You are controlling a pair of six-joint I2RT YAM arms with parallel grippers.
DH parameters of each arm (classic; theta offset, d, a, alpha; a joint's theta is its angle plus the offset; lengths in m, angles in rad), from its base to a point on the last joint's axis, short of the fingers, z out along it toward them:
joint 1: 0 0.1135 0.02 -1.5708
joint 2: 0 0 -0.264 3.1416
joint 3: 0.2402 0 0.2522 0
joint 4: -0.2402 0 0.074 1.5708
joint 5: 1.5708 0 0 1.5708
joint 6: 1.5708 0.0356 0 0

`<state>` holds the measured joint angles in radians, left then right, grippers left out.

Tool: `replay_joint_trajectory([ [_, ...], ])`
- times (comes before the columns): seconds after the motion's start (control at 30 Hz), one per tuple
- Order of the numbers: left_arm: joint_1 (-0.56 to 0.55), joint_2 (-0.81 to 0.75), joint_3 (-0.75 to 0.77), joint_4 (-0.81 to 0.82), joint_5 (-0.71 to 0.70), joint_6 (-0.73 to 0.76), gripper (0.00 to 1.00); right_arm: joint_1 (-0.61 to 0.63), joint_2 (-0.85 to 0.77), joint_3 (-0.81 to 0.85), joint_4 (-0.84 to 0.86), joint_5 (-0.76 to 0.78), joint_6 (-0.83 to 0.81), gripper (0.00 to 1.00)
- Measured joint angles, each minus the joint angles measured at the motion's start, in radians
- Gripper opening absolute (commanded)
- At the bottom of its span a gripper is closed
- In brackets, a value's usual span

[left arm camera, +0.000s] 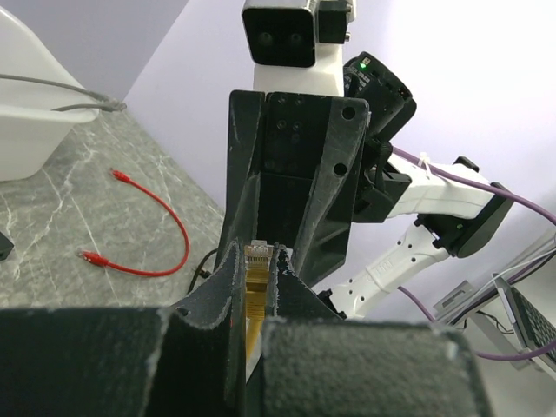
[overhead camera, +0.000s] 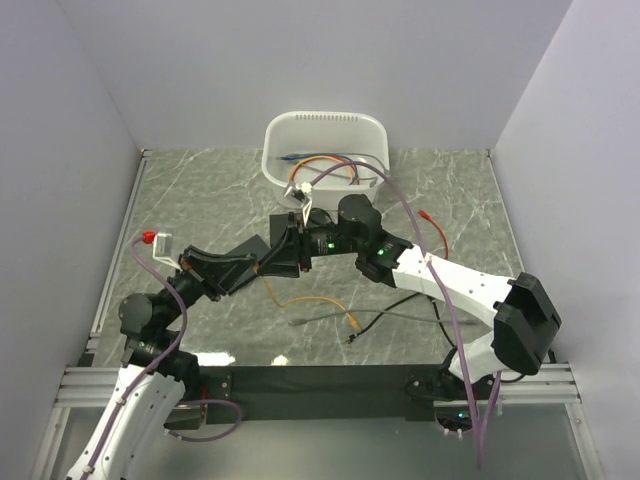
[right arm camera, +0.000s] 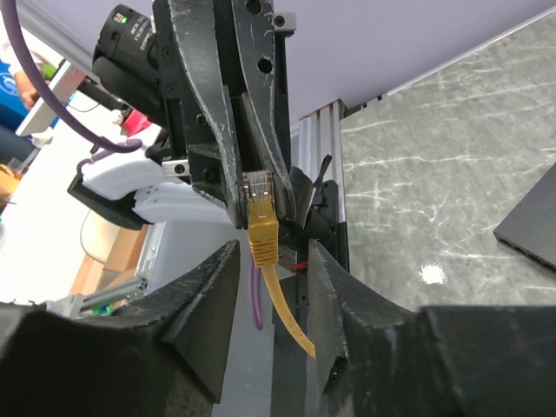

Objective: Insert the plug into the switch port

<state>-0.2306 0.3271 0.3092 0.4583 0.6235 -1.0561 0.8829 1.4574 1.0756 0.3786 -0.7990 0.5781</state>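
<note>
The yellow plug stands pinched between my left gripper's fingers, contacts outward, and that gripper is shut on it. In the right wrist view the plug hangs from those fingers with its yellow cable curving down. My right gripper is open, one finger on each side of the plug's boot, with gaps on both sides. From above, the two grippers meet tip to tip over the table's middle. The black switch lies flat on the table beside them, partly hidden from above; its port does not show.
A white tub holding several cables stands at the back. A red cable lies at the right, also in the left wrist view. The yellow cable's slack and a black cable lie near the front.
</note>
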Motion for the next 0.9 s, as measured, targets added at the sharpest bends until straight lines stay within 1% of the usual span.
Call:
replay_joint_trajectory([
  [0.17, 0.000, -0.005, 0.000, -0.018, -0.001, 0.003, 0.01, 0.000, 0.006, 0.006, 0.016, 0.008, 0.009, 0.36],
  [0.47, 0.000, -0.005, 0.000, -0.024, -0.018, 0.008, 0.01, 0.008, 0.021, 0.016, 0.024, 0.028, 0.008, 0.31],
  [0.8, 0.000, -0.005, 0.000, -0.031, -0.039, 0.015, 0.01, 0.011, 0.024, 0.018, 0.029, 0.047, 0.008, 0.31],
  [0.9, 0.000, -0.005, 0.000, -0.031, -0.047, 0.015, 0.01, 0.011, 0.031, 0.018, 0.037, 0.047, 0.008, 0.33],
])
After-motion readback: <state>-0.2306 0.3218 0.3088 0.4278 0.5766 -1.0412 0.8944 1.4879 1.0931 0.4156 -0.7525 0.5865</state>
